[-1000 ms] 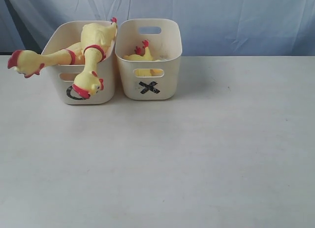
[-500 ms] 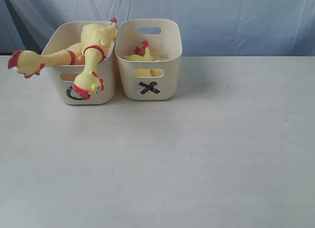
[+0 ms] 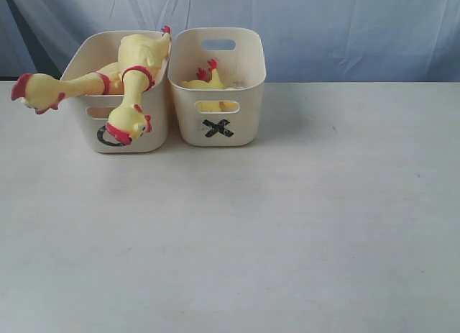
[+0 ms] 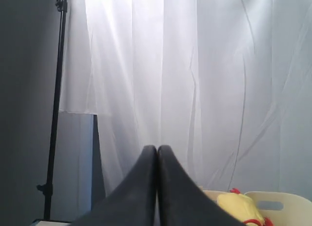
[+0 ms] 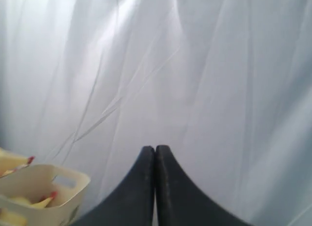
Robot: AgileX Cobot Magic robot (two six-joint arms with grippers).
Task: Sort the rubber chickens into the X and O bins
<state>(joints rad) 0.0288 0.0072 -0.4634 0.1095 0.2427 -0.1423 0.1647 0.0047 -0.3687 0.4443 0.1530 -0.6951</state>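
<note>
The left hand (image 4: 157, 150) is clenched, its two dark fingers pressed flat together along their whole length, with nothing between them. It hangs in the air facing a pale curtain (image 4: 195, 79), with a thin black stand (image 4: 54, 113) to one side. Well beyond its tips, and touching nothing of it, the yellow rump of the second chicken (image 4: 239, 206) shows, with the cream rim of the X bin (image 4: 287, 204) just beside it.

The right hand (image 5: 155, 150) is clenched in the same way and is also empty. It too faces the curtain. The X bin lies well apart from it, off to one side of the tips, with the third chicken (image 5: 39, 202) down inside.

In the exterior view both bins stand at about eleven o'clock on the desk (image 3: 287, 225), side by side and touching or nearly so. The O bin (image 3: 154, 135) is at nine o'clock of the X bin. Two chickens lie in the O bin. The first chicken (image 3: 39, 90) pokes its neck and head over the side wall toward nine o'clock. The second chicken drapes over the front wall toward six o'clock, and its head covers part of the black O. The third chicken sits low in the X bin, red parts showing above the rim line and yellow showing through the front handle slot above the black X.
</note>
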